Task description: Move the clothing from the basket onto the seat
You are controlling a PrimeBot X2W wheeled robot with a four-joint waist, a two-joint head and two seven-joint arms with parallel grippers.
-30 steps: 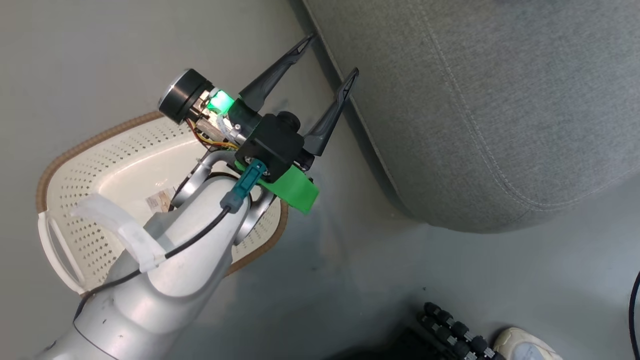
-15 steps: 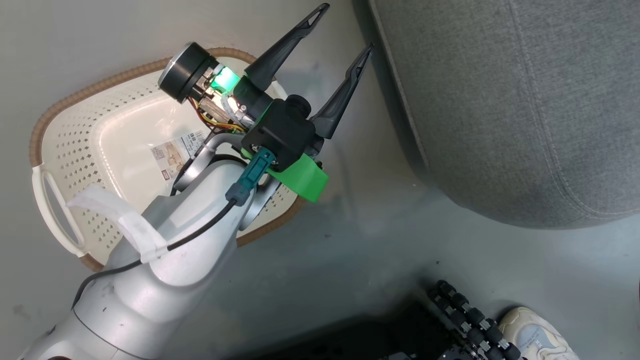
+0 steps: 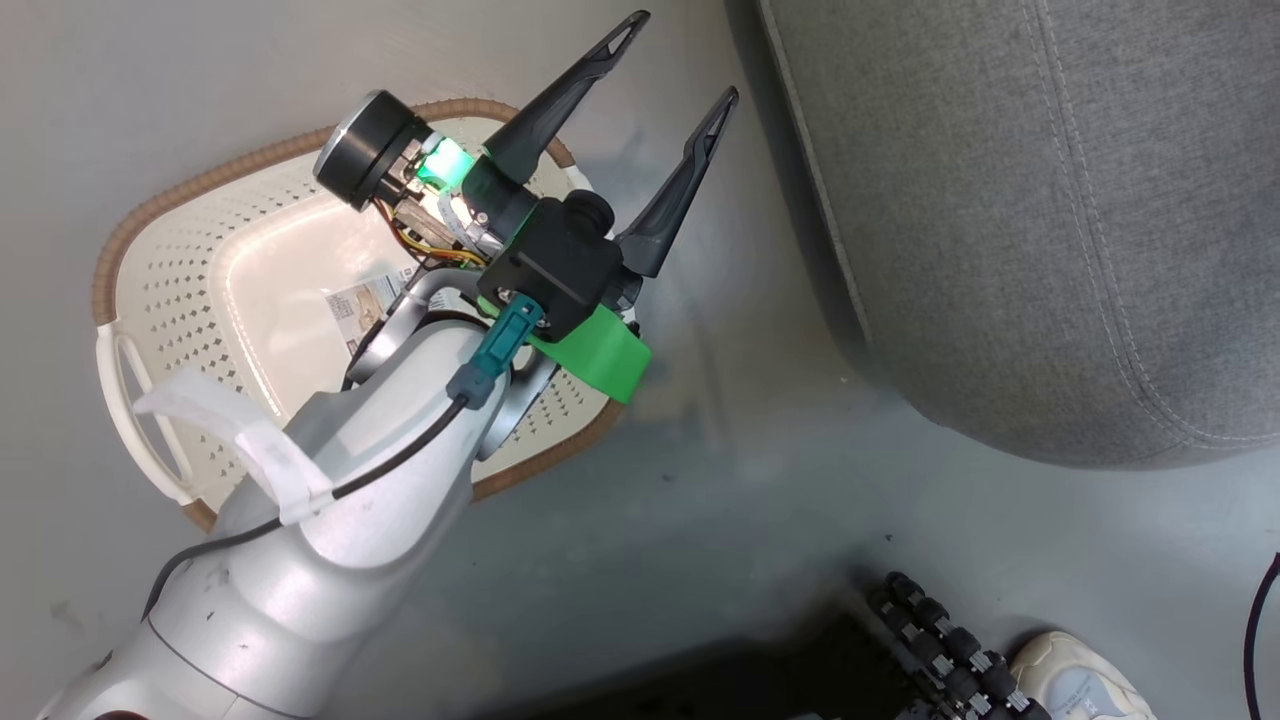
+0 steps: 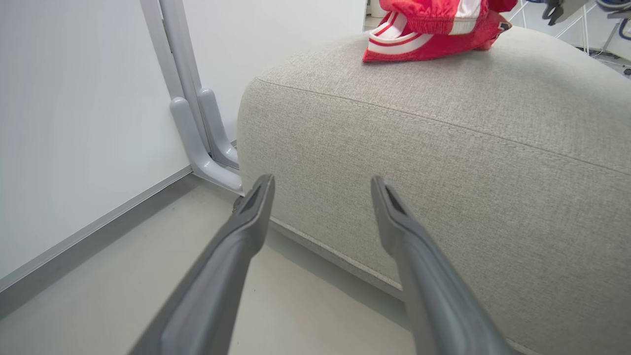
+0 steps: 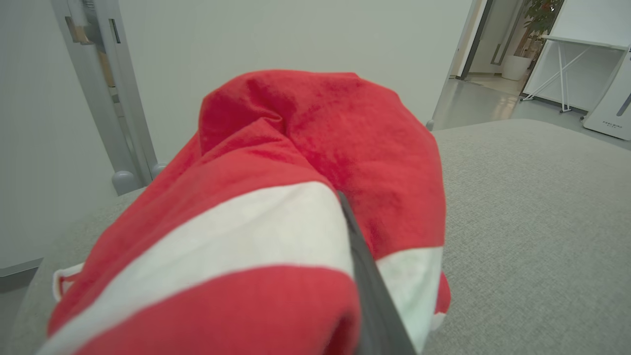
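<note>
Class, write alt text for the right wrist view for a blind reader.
Red-and-white fabric clothing is bunched in the shut right gripper, one dark finger showing, over a grey fabric seat. A pale wall stands behind.

The clothing (image 4: 424,29), red with white stripes and trim, lies in a rumpled heap on top of the seat (image 3: 1050,220), one fold raised into a hump. The seat is a large grey fabric cushion with rounded edges and stitched seams. The basket (image 3: 165,290), cream with perforated sides, a brown woven-look rim and a white side handle, stands upright on the floor (image 3: 700,500) near the seat's corner, a paper label (image 3: 362,300) lying on its bottom.
</note>
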